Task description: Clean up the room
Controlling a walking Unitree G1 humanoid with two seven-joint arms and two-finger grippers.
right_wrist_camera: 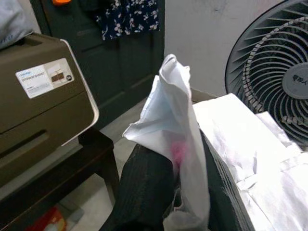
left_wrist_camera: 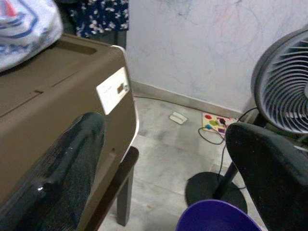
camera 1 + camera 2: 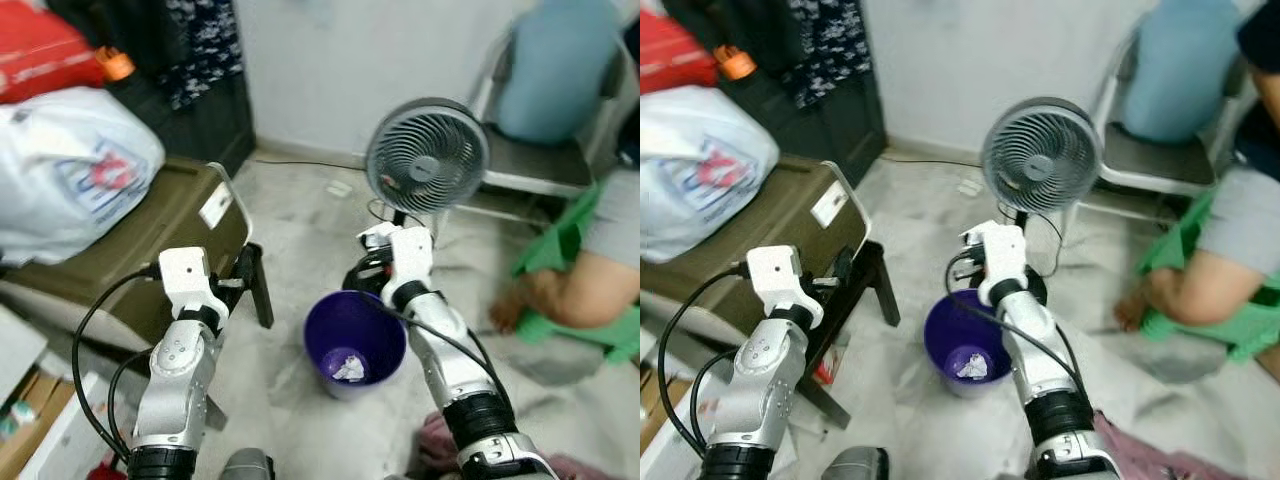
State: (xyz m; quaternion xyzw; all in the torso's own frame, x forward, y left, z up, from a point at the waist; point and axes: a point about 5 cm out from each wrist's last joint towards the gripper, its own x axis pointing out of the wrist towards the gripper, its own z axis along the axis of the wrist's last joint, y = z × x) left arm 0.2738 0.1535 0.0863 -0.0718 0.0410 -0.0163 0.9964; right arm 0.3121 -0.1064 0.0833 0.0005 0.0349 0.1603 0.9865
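Note:
A purple bin (image 3: pixel 330 325) stands on the marble floor between my arms, with a crumpled white paper (image 3: pixel 349 368) at its bottom. My right gripper (image 3: pixel 366 268) hovers over the bin's far rim. The right wrist view has this gripper (image 1: pixel 185 192) shut on a crumpled white tissue (image 1: pixel 175 125) with a pink stain. My left gripper (image 3: pixel 254 283) is raised left of the bin, beside the brown case (image 3: pixel 150 230). Its fingers (image 2: pixel 62 163) stand wide open in the left wrist view, with nothing between them, and the bin's rim (image 2: pixel 216 216) lies below.
A standing fan (image 3: pixel 427 155) is just behind the bin, its cable on the floor. The brown case rests on a dark stool (image 3: pixel 875 275) and carries a white plastic bag (image 3: pixel 70 170). A person (image 3: pixel 590 280) sits at the right on a green plastic stool.

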